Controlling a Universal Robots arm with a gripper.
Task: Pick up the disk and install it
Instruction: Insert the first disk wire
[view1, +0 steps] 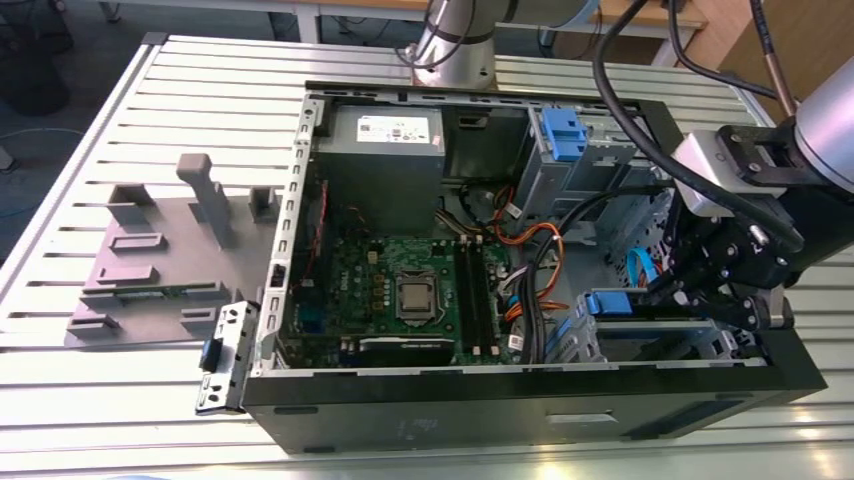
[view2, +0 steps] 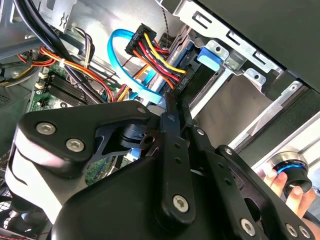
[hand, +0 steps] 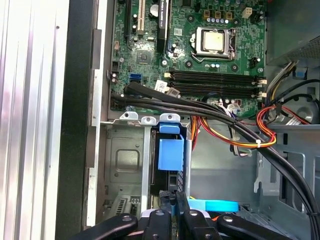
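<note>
Arm (view1: 461, 45): base column at the far side in the exterior view, forearm coming in from the exterior view's right. Wrist (view1: 747, 165) pitched down. Hand (view1: 674, 292) hangs under it, aimed down and toward the exterior view's left. In both wrist views the two fingers (hand: 184, 212) sit pressed together, tips side by side, linkages folded in.

one computer case (view1: 534, 385), one motherboard (view1: 360, 270), two blue carriers (view1: 561, 135) (view1: 611, 303)

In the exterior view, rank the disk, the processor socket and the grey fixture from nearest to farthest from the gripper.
1. Disk, in the bay beside the gripper.
2. Processor socket, on the motherboard.
3. Grey fixture, outside the case, exterior view's left.
</note>
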